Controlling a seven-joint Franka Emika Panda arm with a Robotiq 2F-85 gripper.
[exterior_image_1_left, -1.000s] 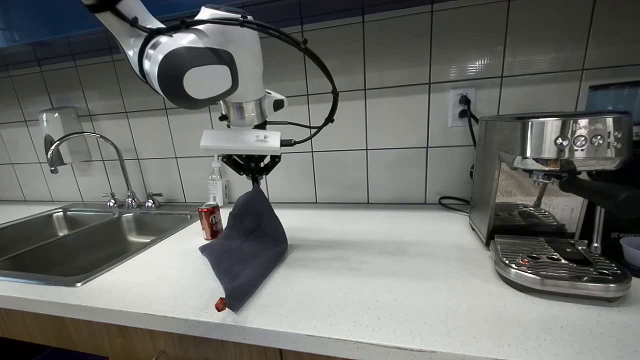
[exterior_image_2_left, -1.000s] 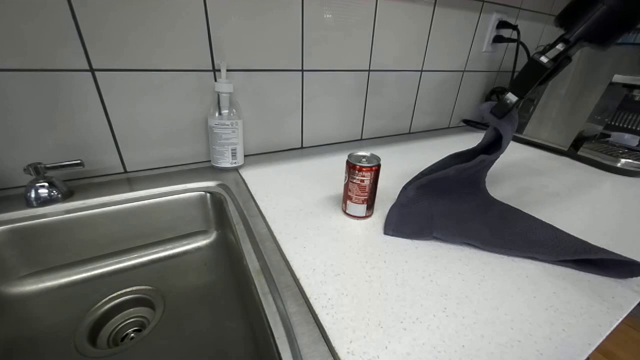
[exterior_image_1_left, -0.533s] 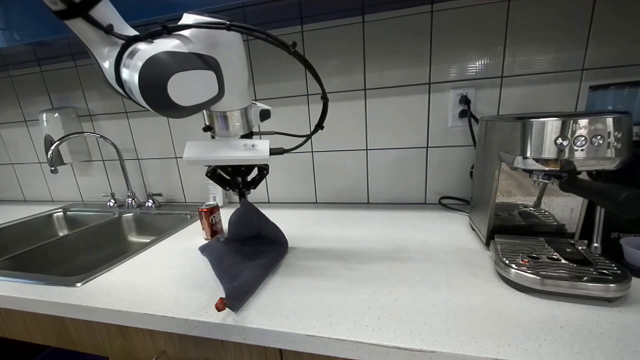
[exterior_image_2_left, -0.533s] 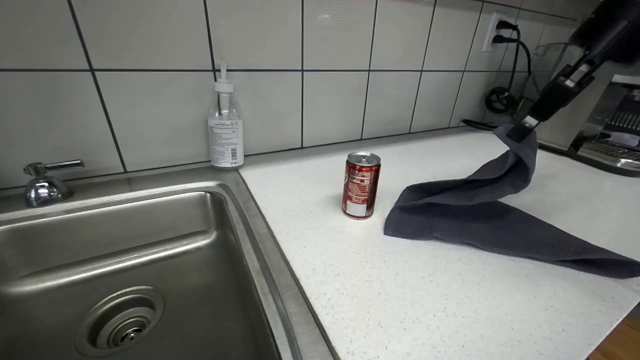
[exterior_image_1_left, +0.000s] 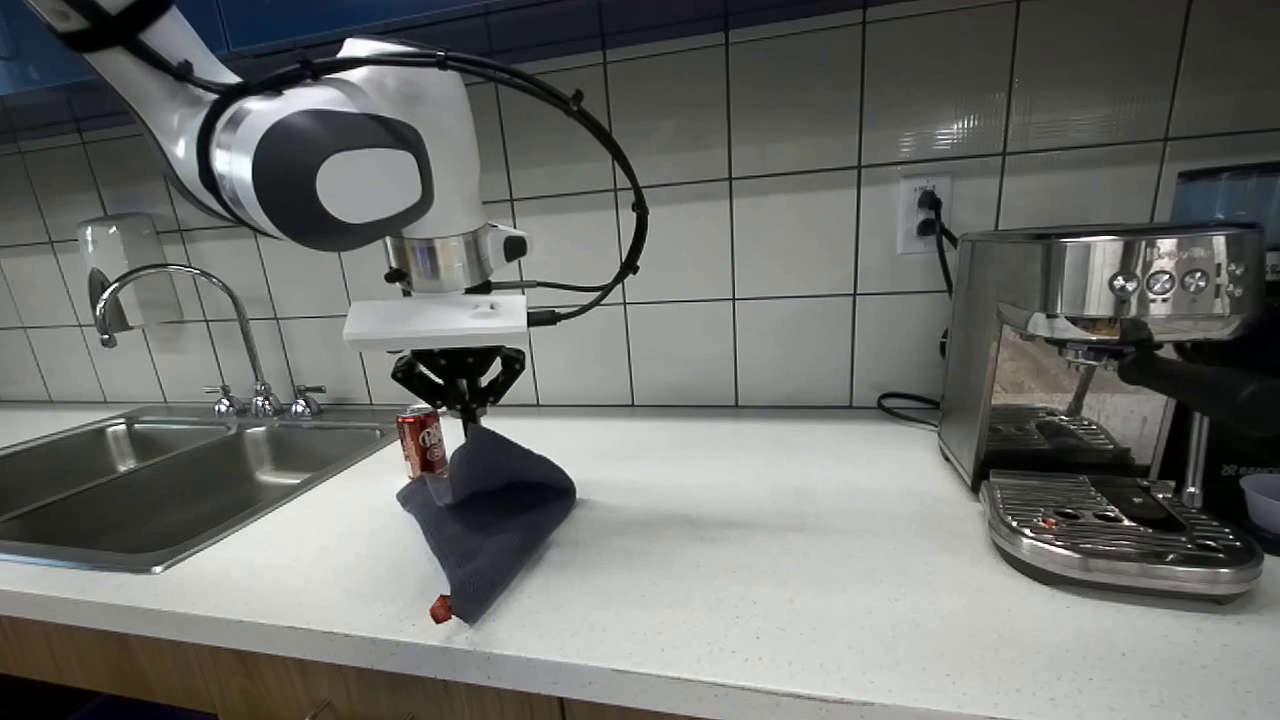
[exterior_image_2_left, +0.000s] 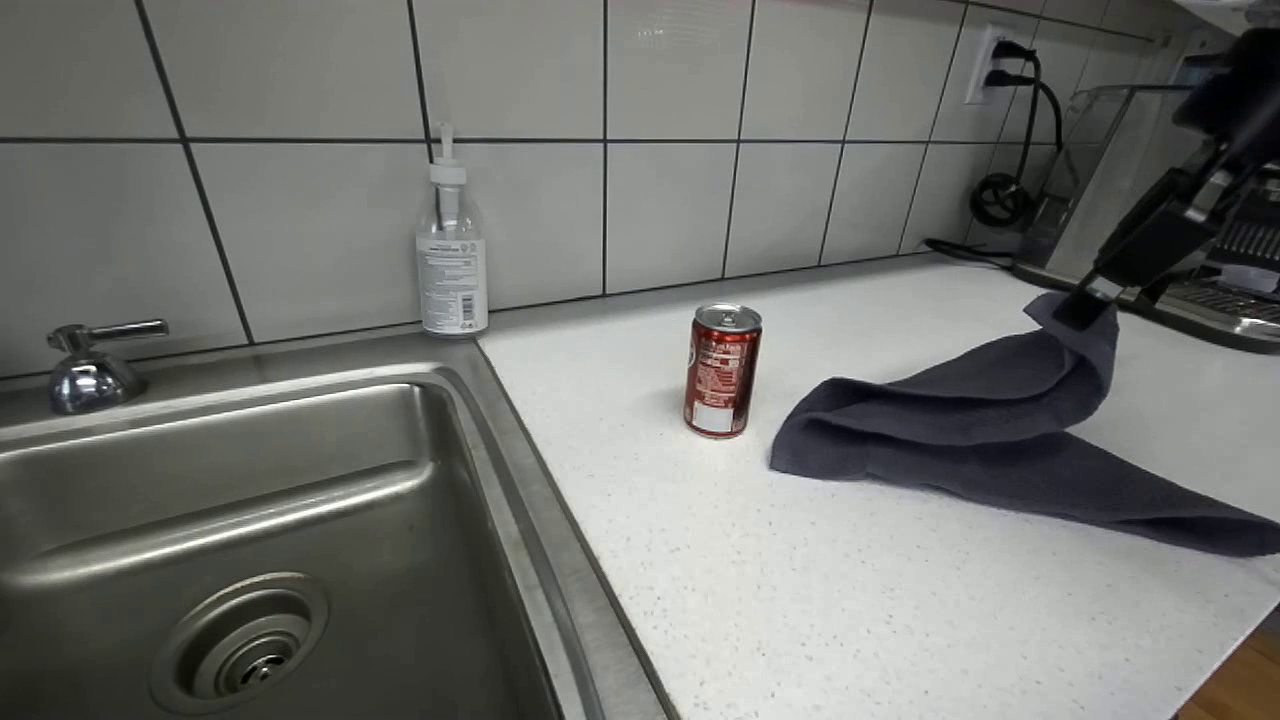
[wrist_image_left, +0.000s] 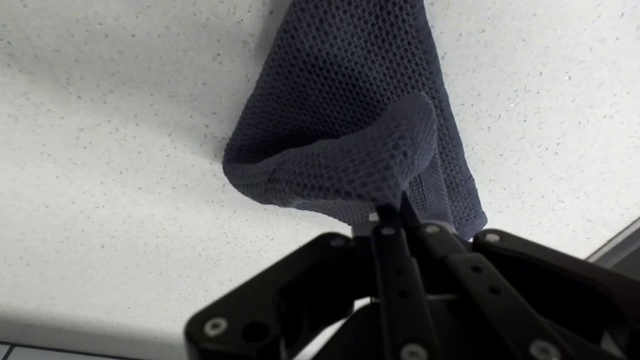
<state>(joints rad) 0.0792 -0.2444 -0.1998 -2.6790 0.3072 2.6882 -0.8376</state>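
White speckled countertop (exterior_image_2_left: 720, 580) under a white-tiled wall (exterior_image_2_left: 670, 200). Your black two-finger gripper (wrist_image_left: 398, 206) is nipped together on one corner of the dark grey textured cloth (exterior_image_2_left: 960, 430); that corner is raised and folded over, the rest on the countertop. Red metal soda can (exterior_image_2_left: 722, 372) upright near the cloth, contents hidden. Clear white-labelled pump bottle (exterior_image_2_left: 452, 275) by the wall, fill unclear. Stainless-steel sink (exterior_image_2_left: 555, 560): round drain (exterior_image_2_left: 245, 645) in its basin.

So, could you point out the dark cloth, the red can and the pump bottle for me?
Dark cloth (wrist_image_left: 342, 85), wrist view: on its honeycomb-textured stretch beyond the fold.
Red can (exterior_image_2_left: 722, 375), in an exterior view: middle of its printed side.
Pump bottle (exterior_image_2_left: 451, 265), in an exterior view: on its white label.
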